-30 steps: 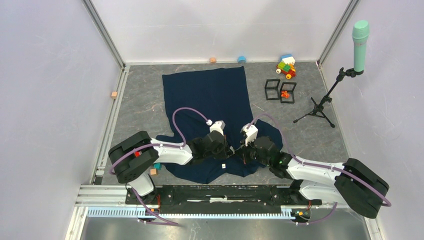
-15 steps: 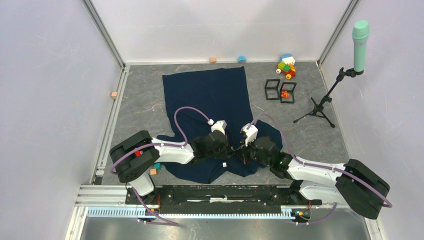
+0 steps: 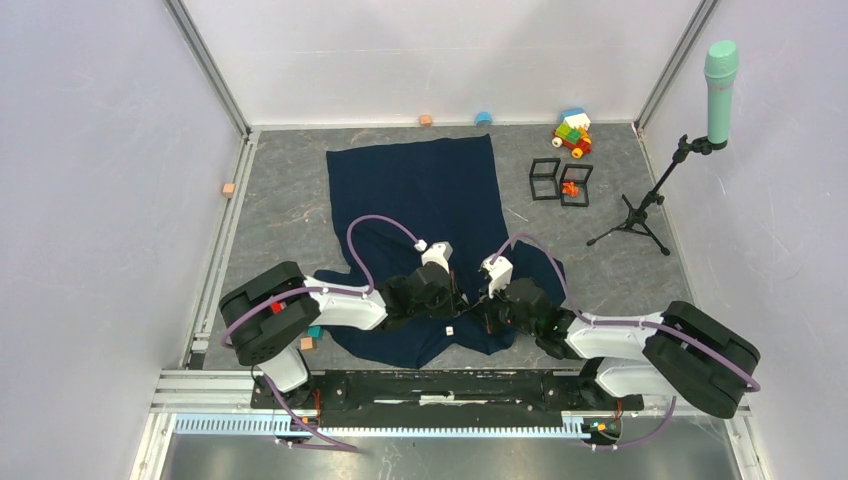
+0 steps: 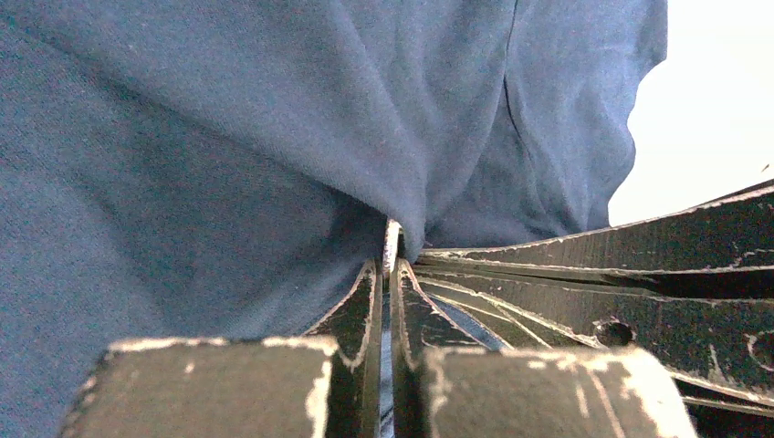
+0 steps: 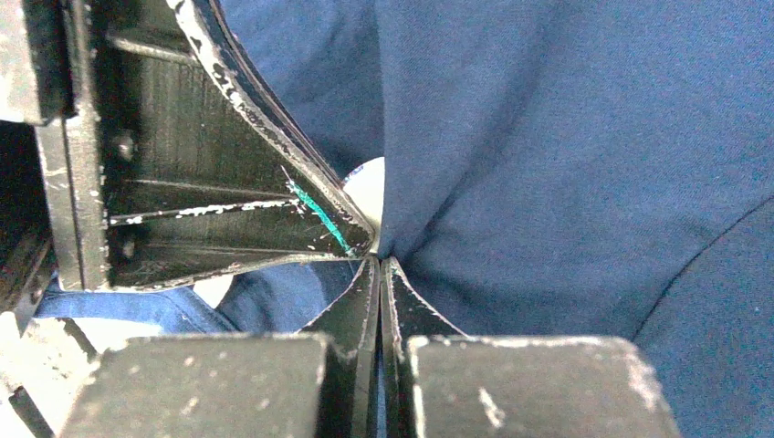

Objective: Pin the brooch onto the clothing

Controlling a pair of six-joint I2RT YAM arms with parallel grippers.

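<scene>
A grey stone-patterned table [image 3: 290, 210] carries the dark navy short-sleeved shirt [image 3: 420, 190], spread from the far middle down to the near edge. Over its near part the two grippers meet tip to tip. The left gripper [image 3: 460, 297] has its jaws pressed together on a thin, round white piece at a raised fold of the navy cloth. The right gripper [image 3: 481, 305], just beside it, is clamped on a pinch of the same fold. Another small white piece [image 3: 449, 329] lies on the shirt close by; whether it is the brooch I cannot tell. The pinning likely goes best if the right gripper holds the fold taut and close, without tugging apart. No writing or brand is readable, only a green streak [image 5: 319, 214] on a left finger.
</scene>
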